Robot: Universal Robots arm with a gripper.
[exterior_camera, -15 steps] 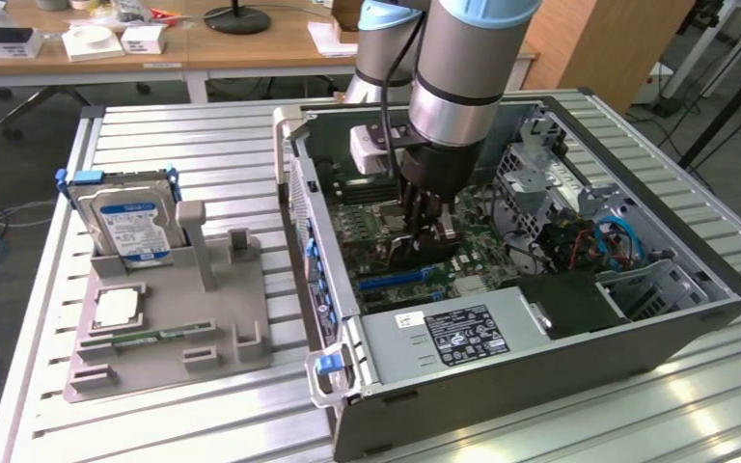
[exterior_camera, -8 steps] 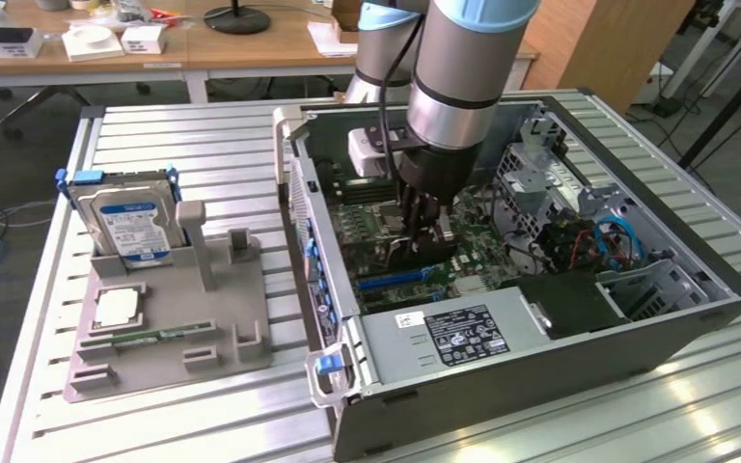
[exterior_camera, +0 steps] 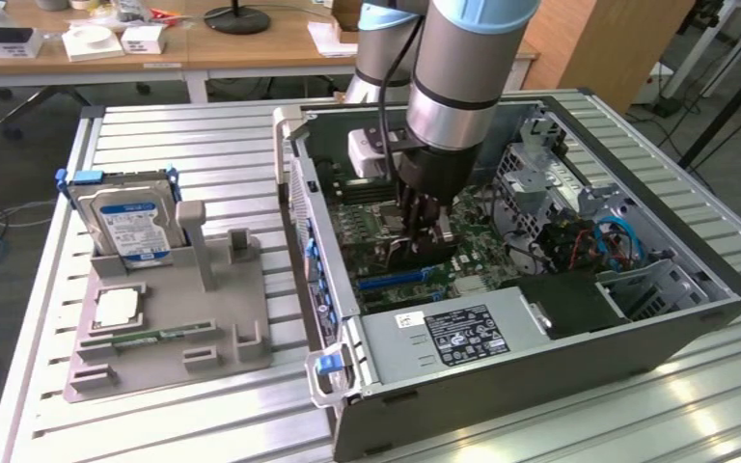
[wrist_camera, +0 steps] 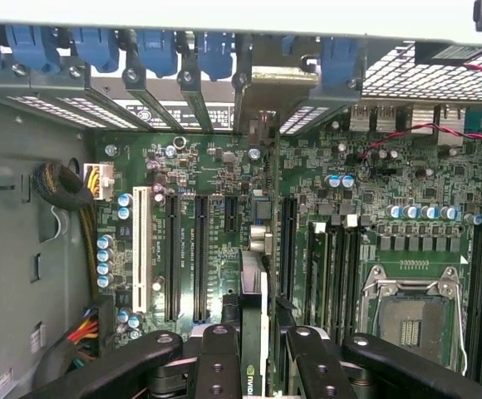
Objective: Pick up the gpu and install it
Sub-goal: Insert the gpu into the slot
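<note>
The gpu (wrist_camera: 253, 291) is seen edge-on in the wrist view as a thin dark card with a green logo strip. It stands upright between my two black fingers (wrist_camera: 218, 366), over the motherboard (wrist_camera: 374, 183). Its far end reaches toward the rear slot openings of the case. My gripper (wrist_camera: 256, 353) is shut on the card. In the exterior view the gripper (exterior_camera: 423, 236) is deep inside the open computer case (exterior_camera: 718, 289), and the dark gpu (exterior_camera: 409, 253) hangs under it, low over the board. I cannot tell whether the card's edge sits in a slot.
Long black expansion slots (wrist_camera: 201, 249) and a white slot (wrist_camera: 140, 249) lie beside the card. The processor socket (wrist_camera: 411, 312) is on its other side. The power supply (exterior_camera: 454, 333) fills the case's near end. At the exterior view's left, a grey holder (exterior_camera: 216, 338) carries a hard drive (exterior_camera: 120, 217) and a memory stick (exterior_camera: 151, 338).
</note>
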